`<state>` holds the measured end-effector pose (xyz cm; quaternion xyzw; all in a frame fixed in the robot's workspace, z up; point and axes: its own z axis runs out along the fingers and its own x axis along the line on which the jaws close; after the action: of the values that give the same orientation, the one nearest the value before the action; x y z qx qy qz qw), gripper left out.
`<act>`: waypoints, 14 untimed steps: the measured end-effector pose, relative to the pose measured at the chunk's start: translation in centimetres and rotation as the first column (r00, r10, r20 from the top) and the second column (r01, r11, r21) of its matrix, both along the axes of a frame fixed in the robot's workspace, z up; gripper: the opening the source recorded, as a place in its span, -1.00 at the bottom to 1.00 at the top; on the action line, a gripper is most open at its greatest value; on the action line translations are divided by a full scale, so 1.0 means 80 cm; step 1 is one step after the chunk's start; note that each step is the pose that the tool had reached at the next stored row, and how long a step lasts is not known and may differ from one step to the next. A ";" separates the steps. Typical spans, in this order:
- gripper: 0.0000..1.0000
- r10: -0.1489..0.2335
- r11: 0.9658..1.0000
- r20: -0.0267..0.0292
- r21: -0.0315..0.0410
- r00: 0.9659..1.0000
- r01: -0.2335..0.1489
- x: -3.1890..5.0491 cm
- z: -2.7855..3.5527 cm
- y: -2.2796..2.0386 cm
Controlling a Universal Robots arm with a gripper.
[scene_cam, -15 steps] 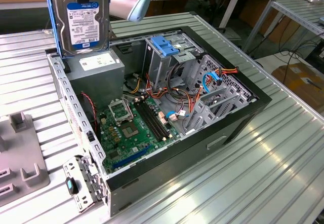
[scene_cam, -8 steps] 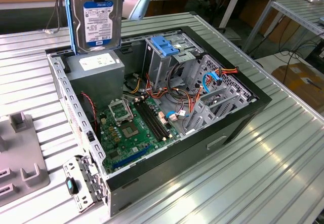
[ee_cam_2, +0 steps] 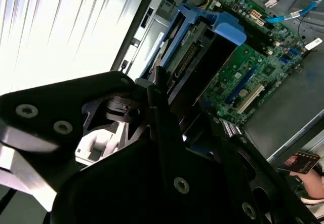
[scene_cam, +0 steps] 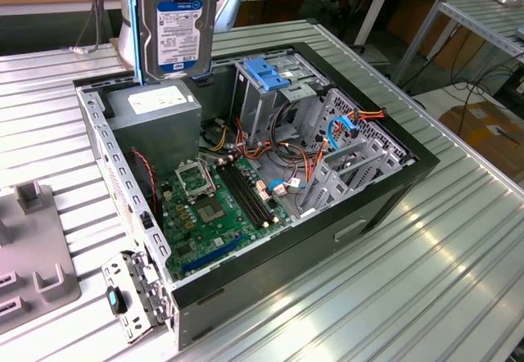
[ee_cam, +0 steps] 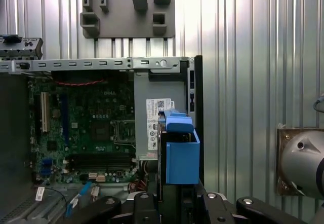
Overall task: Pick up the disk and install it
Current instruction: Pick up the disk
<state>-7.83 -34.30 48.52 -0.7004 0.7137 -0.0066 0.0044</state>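
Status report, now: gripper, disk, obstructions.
Gripper shut on the disk. Disk upright, aloft above the power supply in the open case. Not yet in the drive cage; cables lie beside it.

An open black computer case lies on the ribbed metal counter, green motherboard exposed; a blue plastic bracket tops its tall metal drive cage, grey moulded fixture nearby

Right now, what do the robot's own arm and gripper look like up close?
The gripper is matte black, built of angular plates fastened with small silver round-headed screws, with a white plastic piece set into its body. Next to it in the first wrist view, an arm joint is a rounded silver-grey metal housing.
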 end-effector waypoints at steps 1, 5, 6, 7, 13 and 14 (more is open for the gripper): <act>-0.30 0.000 1.000 0.000 0.000 1.000 0.000 0.004 0.0000 0.0000; -0.30 0.000 1.000 0.000 0.000 1.000 0.000 0.019 0.0000 0.0000; -0.30 0.000 1.000 0.000 0.000 1.000 0.000 0.027 0.0000 0.0000; -0.30 0.000 1.000 0.000 0.000 1.000 0.000 0.035 0.0000 0.0000; -0.30 0.000 1.000 0.000 0.000 1.000 0.000 0.080 0.0000 -0.0001; -0.30 0.000 1.000 0.000 0.000 1.000 0.000 0.092 -0.0001 -0.0001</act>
<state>-0.48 -34.30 48.51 -0.7004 0.7137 -0.0066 0.0045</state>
